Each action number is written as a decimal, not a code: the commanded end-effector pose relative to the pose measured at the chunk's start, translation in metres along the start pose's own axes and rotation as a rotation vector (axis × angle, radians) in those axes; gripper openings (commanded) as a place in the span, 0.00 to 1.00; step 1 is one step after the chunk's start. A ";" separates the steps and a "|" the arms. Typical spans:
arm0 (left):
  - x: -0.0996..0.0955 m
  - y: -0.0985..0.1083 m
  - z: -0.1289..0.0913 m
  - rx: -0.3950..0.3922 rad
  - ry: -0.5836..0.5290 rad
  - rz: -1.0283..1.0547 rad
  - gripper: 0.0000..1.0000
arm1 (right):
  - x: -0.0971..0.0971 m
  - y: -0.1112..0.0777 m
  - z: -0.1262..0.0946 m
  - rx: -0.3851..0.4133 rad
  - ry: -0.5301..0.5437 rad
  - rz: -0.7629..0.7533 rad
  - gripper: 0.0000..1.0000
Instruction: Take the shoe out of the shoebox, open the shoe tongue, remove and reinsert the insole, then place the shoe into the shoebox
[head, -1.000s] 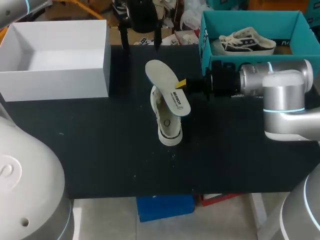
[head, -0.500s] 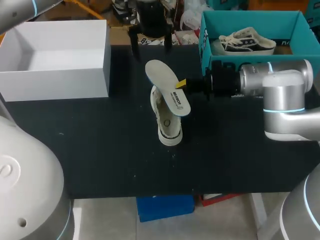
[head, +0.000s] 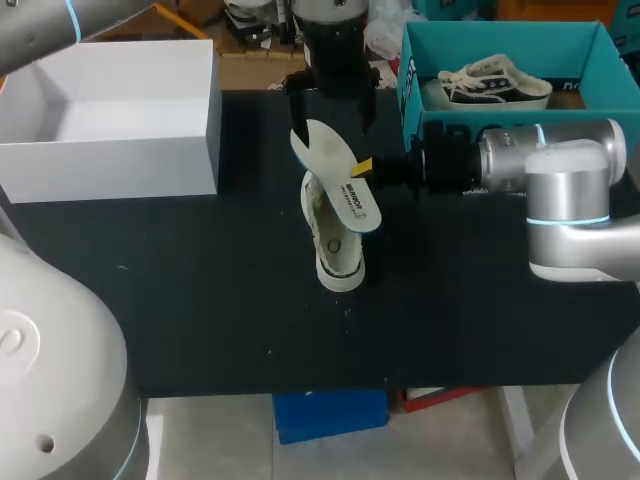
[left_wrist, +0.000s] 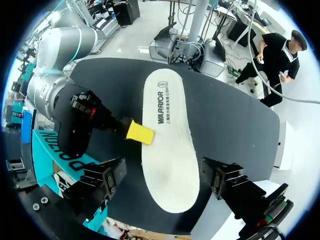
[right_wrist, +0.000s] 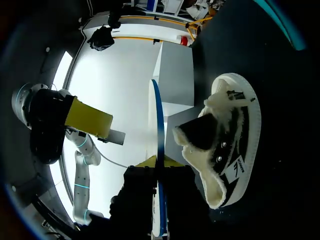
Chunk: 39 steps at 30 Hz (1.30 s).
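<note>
In R wrist view: insole (right_wrist: 157, 115) edge-on in R gripper (right_wrist: 159, 161), beside shoe (right_wrist: 227, 145).

I get even overhead light in the head view; the black table (head: 200, 300) looks matte, with barely a shadow under the shoe (head: 335, 245). My right wrist view burns out white beyond the insole (right_wrist: 158, 125) — heavy glare.
</note>
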<state>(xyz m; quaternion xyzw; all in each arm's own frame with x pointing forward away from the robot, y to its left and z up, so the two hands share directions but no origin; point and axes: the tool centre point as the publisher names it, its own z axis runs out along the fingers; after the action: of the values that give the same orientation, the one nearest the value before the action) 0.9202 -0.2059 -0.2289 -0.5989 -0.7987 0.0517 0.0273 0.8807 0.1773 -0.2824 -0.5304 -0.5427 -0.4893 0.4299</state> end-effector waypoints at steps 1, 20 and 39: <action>-0.006 -0.017 0.005 -0.037 0.013 0.005 1.00 | 0.000 0.000 0.001 -0.002 -0.003 0.001 0.00; -0.027 -0.073 0.000 0.003 -0.095 -0.018 1.00 | 0.000 0.000 0.001 -0.002 -0.003 0.001 0.00; 0.022 -0.053 -0.023 0.026 -0.469 -0.333 1.00 | 0.000 0.000 0.001 -0.002 -0.003 0.001 0.00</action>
<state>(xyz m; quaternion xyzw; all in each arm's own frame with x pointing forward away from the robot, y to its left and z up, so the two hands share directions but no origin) 0.8650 -0.2139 -0.1957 -0.4403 -0.8840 0.1419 -0.0680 0.8806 0.1773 -0.2823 -0.5305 -0.5427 -0.4892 0.4298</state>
